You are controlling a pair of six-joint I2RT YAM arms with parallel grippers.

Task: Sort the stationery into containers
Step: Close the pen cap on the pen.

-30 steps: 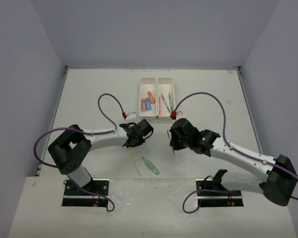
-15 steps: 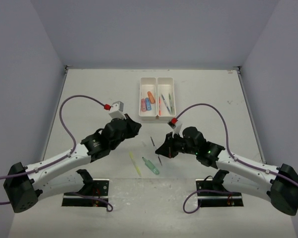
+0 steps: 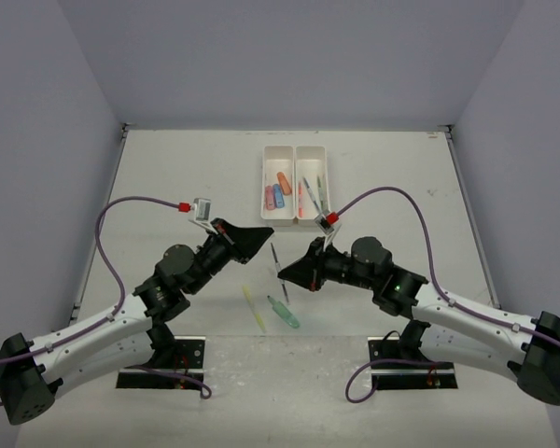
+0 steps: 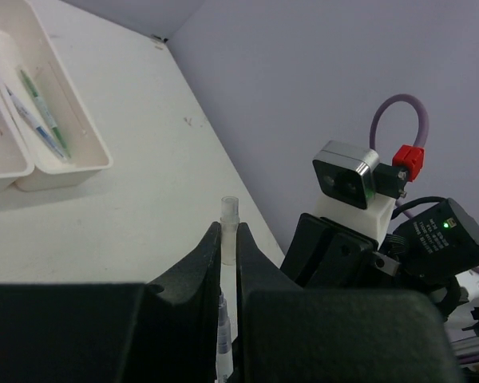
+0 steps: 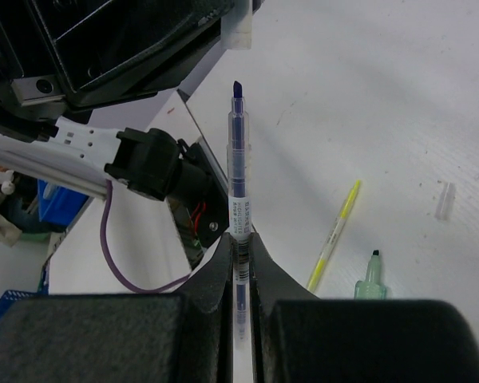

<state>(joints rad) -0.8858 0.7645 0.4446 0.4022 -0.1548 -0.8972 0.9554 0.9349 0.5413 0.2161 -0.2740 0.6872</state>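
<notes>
White tray at 12 o'clock on the table, 2 compartments: pink, blue and orange chunky pieces in the left one, thin pens in the right. Off the table, the left gripper pinches a clear cap. Facing it, the right gripper is clamped on a blue pen, bare tip aimed at the cap, just short of it. At 6 o'clock of both grippers lie a yellow pen and a green marker, side by side. 1 small clear piece lies near them on the table.
</notes>
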